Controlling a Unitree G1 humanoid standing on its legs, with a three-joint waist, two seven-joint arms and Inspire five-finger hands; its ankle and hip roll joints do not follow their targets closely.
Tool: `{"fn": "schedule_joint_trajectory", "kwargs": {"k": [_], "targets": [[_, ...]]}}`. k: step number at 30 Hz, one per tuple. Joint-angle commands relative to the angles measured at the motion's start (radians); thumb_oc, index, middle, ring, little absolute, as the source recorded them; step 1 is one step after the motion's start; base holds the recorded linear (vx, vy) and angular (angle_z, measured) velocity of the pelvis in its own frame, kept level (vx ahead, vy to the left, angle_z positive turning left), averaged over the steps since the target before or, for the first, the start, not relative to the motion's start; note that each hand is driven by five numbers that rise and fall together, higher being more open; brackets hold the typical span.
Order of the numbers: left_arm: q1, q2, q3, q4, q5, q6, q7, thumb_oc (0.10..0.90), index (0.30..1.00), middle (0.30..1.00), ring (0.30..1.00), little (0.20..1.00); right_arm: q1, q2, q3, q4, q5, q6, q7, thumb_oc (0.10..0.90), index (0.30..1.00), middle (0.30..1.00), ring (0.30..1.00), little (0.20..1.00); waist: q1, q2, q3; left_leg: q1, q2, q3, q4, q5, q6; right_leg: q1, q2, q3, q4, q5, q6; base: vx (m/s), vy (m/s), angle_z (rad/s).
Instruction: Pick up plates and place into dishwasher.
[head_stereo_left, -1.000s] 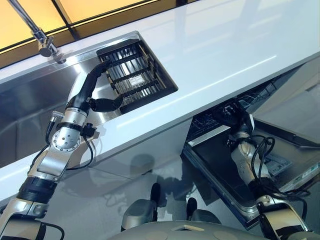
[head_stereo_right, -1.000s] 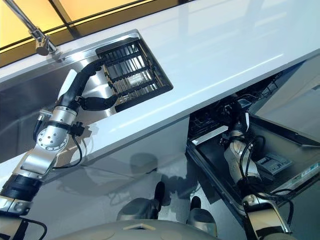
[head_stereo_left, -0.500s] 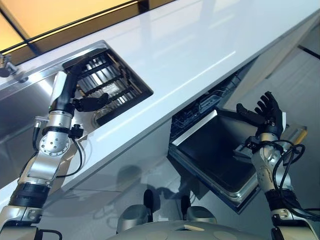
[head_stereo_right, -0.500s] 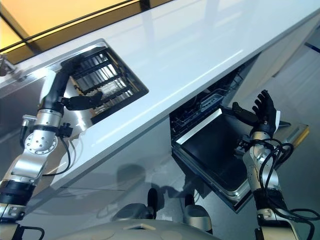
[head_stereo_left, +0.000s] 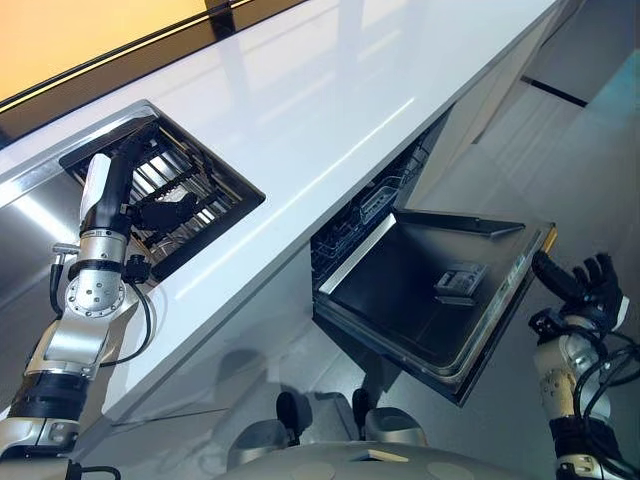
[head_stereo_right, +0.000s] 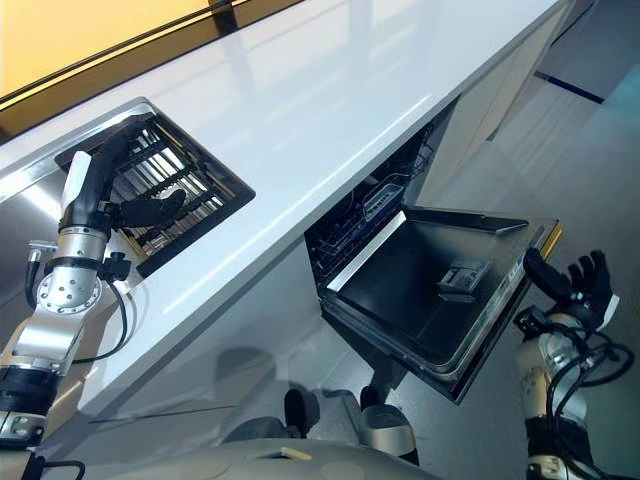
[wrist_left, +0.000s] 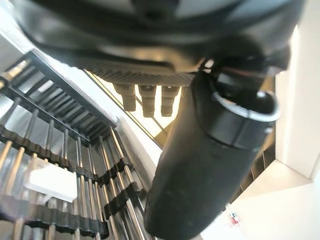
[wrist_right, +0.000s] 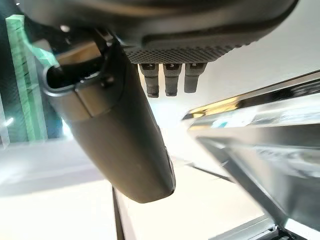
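My left hand (head_stereo_left: 165, 211) reaches over the black dish rack (head_stereo_left: 220, 192) set in the steel sink (head_stereo_left: 28, 205). It is open, with its fingers (wrist_left: 150, 97) straight above the rack's bars (wrist_left: 65, 150) and nothing in it. A white patch (wrist_left: 50, 182) lies on the bars; I cannot tell what it is. The dishwasher (head_stereo_left: 365, 205) under the counter stands with its door (head_stereo_left: 420, 300) folded down. My right hand (head_stereo_left: 592, 290) is open and empty, fingers spread, just past the door's outer edge (wrist_right: 260, 135).
The long white countertop (head_stereo_left: 300, 100) runs diagonally from the sink to the far right. The lowered door juts out into the floor space in front of the counter. Pale floor (head_stereo_left: 560, 160) lies beyond the door.
The camera has swung right. My right hand has drawn back from the dishwasher opening, risen over the door and now sits beyond its outer edge. My left hand stays over the rack.
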Motion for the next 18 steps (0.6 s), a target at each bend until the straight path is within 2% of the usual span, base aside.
{"fn": "schedule_joint_trajectory", "kwargs": {"k": [1,5,8,9,12,18], "targets": [[-0.053,0.047,0.1,-0.008,0.016,-0.089,0.04,0.8,0.9,0.9,0.9,0.9,-0.043,-0.069,-0.047,-0.018,0.05,-0.06,0.071,0.8,0.9,0.9,0.9,0.9,0.004,0.031,-0.077,0.0,-0.046,0.002,0.065,-0.151,0.053,-0.108,0.067,-0.045,0.16,-0.062,0.015,-0.02,-0.04,0.01],[-0.068,0.049,0.09,0.007,0.017,-0.108,0.047,0.8,0.9,0.9,0.9,0.9,-0.045,-0.061,-0.04,0.055,0.166,-0.041,0.138,0.8,0.9,0.9,0.9,0.9,0.01,0.03,-0.056,-0.033,-0.04,-0.004,0.112,-0.155,0.049,-0.133,0.063,-0.063,0.216,-0.087,0.006,-0.02,-0.059,0.05],[-0.095,0.055,0.079,0.015,0.016,-0.122,0.061,0.8,0.9,0.9,0.9,0.9,-0.057,-0.062,-0.041,0.098,0.277,-0.042,0.156,0.8,0.9,0.9,0.9,0.9,0.015,0.032,-0.026,-0.082,-0.041,-0.009,0.173,-0.161,0.044,-0.17,0.056,-0.077,0.267,-0.103,-0.004,-0.06,-0.038,0.1],[-0.095,0.055,0.079,0.015,0.016,-0.122,0.061,0.8,0.9,0.9,0.9,0.9,-0.057,-0.062,-0.041,0.098,0.277,-0.042,0.156,0.8,0.9,0.9,0.9,0.9,0.015,0.032,-0.026,-0.082,-0.041,-0.009,0.173,-0.161,0.044,-0.17,0.056,-0.077,0.267,-0.103,-0.004,-0.07,-0.012,0.11],[-0.151,0.074,0.054,0.018,0.012,-0.134,0.093,0.8,0.9,0.9,0.9,0.9,-0.1,-0.081,-0.034,0.161,0.373,-0.048,0.177,0.8,0.9,0.9,0.9,0.9,0.024,0.035,0.03,-0.163,-0.045,-0.012,0.249,-0.169,0.038,-0.224,0.048,-0.088,0.307,-0.11,-0.018,-0.18,-0.018,0.14],[-0.291,0.132,0.005,0.017,0.003,-0.161,0.19,0.8,0.9,0.9,0.9,0.9,-0.218,-0.12,0.028,0.256,0.446,-0.088,0.13,0.8,0.9,0.9,0.9,0.9,0.05,0.051,0.153,-0.335,-0.05,-0.024,0.356,-0.161,0.029,-0.362,0.044,-0.098,0.392,-0.115,-0.048,-0.22,0.009,0.1]]}}
